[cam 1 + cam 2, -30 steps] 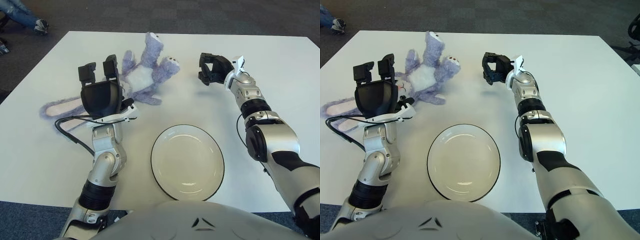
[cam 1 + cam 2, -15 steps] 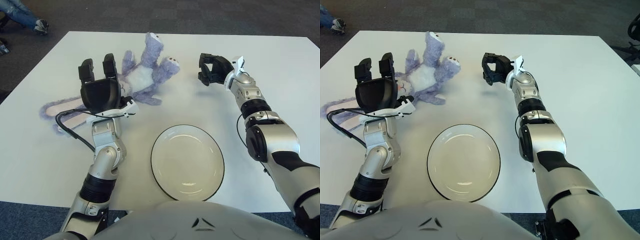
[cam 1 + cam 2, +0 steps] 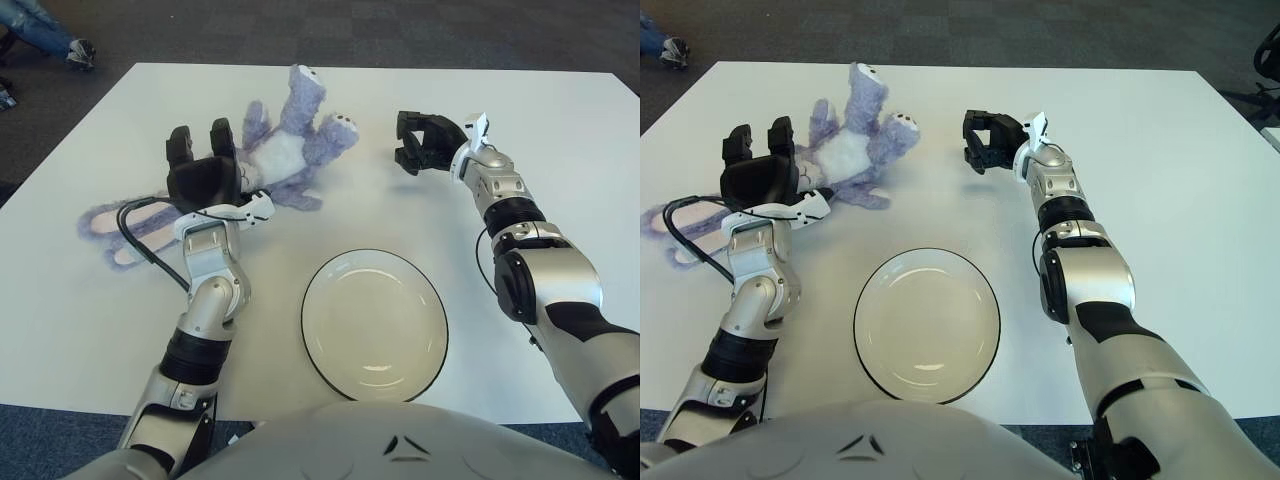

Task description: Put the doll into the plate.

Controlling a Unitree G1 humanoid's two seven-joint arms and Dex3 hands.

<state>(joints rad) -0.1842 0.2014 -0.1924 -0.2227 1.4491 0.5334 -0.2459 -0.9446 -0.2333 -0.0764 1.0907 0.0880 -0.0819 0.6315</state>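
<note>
A purple and white plush doll lies on its back at the far middle of the white table, its long ears trailing to the left. My left hand hovers just left of the doll's body, fingers spread and pointing away, holding nothing. My right hand is to the right of the doll, a short gap away, fingers curled around nothing. A white plate with a black rim sits near the front edge, with nothing in it.
A black cable loops off my left wrist over the table beside the doll's ears. Dark carpet surrounds the table. A person's shoe and jeans show at the far left corner.
My left hand has moved forward and slightly right, closing in on the doll's left side. My right hand has barely shifted. Doll and plate stay put.
</note>
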